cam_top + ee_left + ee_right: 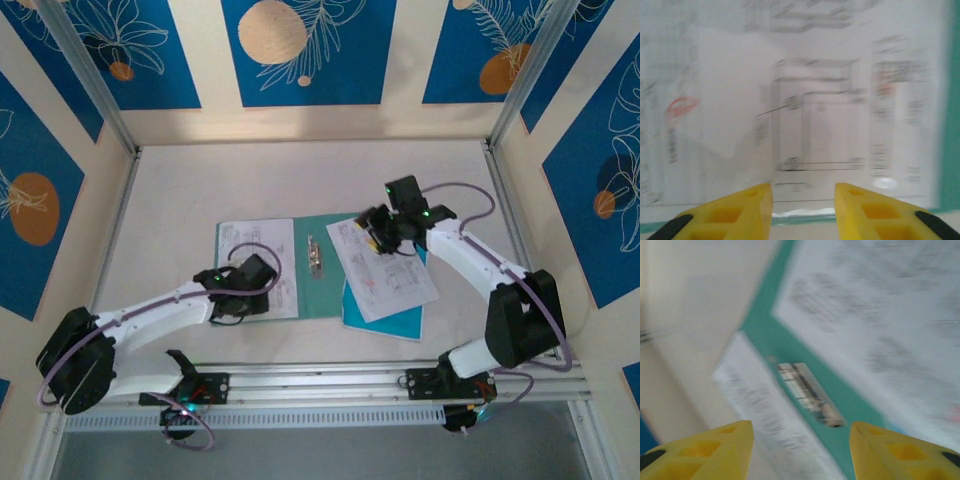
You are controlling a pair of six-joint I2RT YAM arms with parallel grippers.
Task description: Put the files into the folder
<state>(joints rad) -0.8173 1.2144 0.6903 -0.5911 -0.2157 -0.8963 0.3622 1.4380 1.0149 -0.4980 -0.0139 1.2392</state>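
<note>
The teal folder [322, 290] lies open in the middle of the table, its silver clip [316, 255] along the spine. One file [250, 245], a printed white sheet, lies flat on the left leaf. A second file [385, 270] lies tilted across the right leaf. My left gripper [268, 272] hovers low over the left sheet [810, 100], open, nothing between its yellow fingers [747, 205]. My right gripper [374, 238] is over the tilted sheet's top edge, open and empty. In the right wrist view I see the clip [810, 392], the folder [790, 347] and both sheets [880, 315].
Aluminium frame rails [115, 225] and patterned blue-and-cream walls [300, 50] close in the white table on three sides. A rail [330, 385] with both arm bases runs along the near edge. Bare table [300, 180] lies behind the folder.
</note>
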